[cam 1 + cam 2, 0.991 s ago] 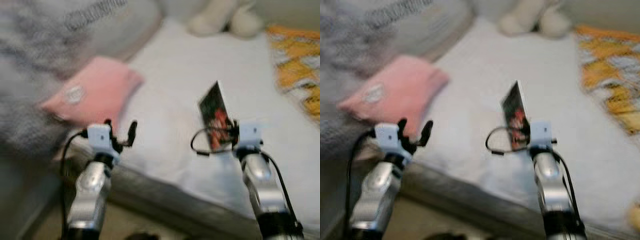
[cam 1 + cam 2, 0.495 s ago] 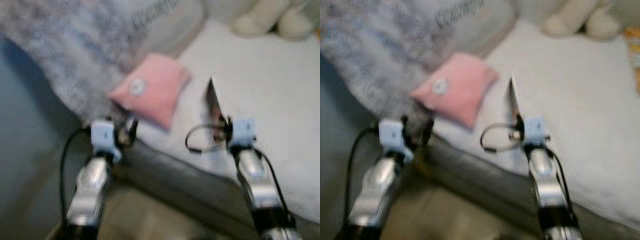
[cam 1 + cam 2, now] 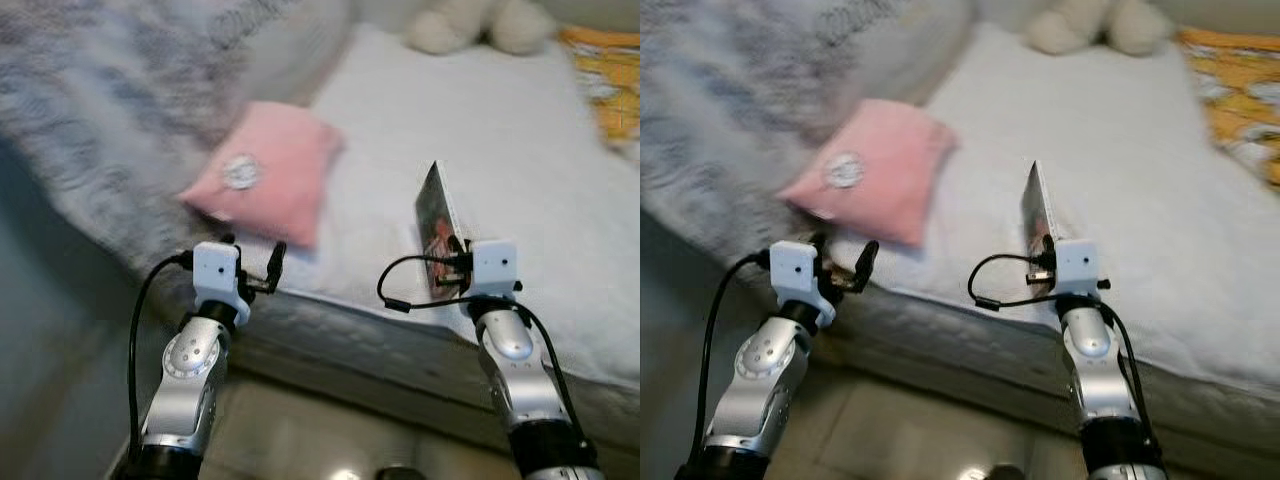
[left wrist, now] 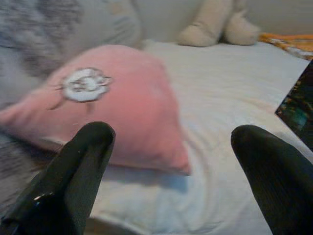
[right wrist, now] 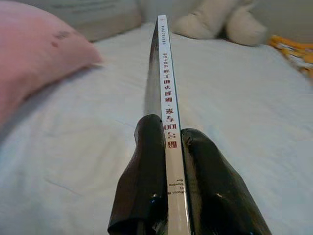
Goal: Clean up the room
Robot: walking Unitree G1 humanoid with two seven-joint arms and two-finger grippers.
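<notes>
pink pillow (image 3: 268,183) with white round emblem | white bed sheet (image 3: 520,130) | grey mottled blanket (image 3: 100,90) | cream plush toy (image 3: 478,22) | orange-yellow patterned cloth (image 3: 608,70) | book (image 5: 167,105): white spine, red lettering

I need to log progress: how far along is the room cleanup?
In hand: the right gripper is shut on a thin book, held edge-up above the white bed. The left gripper hangs open near the pink pillow. Left: the book is not yet put away; pillow, plush toy and grey blanket lie on the bed.
</notes>
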